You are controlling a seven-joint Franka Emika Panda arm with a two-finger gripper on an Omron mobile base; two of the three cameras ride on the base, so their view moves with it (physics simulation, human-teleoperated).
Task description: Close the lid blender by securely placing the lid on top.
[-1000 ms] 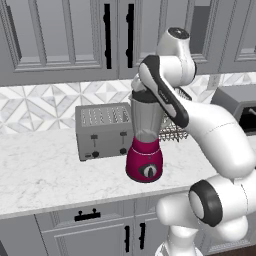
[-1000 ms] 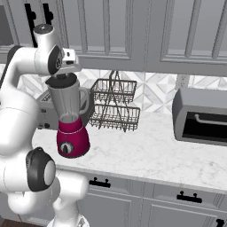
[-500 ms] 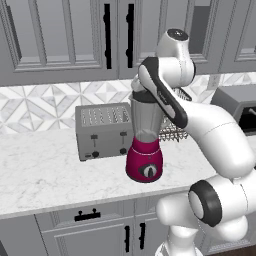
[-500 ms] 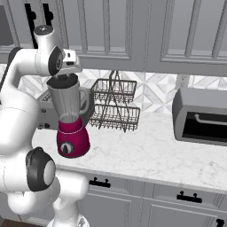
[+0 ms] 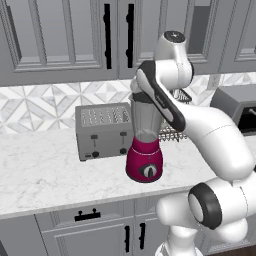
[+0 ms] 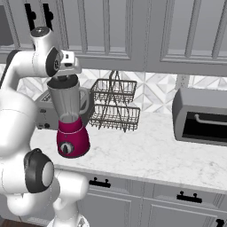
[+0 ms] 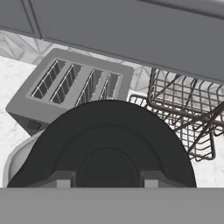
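The blender (image 5: 145, 162) stands on the marble counter with its magenta base and dial toward me, and also appears in the right base view (image 6: 72, 139). Its clear jar (image 6: 66, 103) has a side handle. A dark round lid (image 7: 109, 144) with a centre knob lies at the jar's mouth (image 6: 62, 81). My gripper (image 7: 108, 180) comes down from above and is shut on the lid's knob. A pale strip of the jar's rim (image 7: 17, 162) peeks out beside the lid. I cannot tell whether the lid is fully seated.
A boxy silver toaster (image 5: 102, 130) stands just left of and behind the blender. A wire dish rack (image 6: 115, 104) sits to its right by the backsplash. A grey toaster oven (image 6: 201, 117) is farther right. Cabinets hang close overhead.
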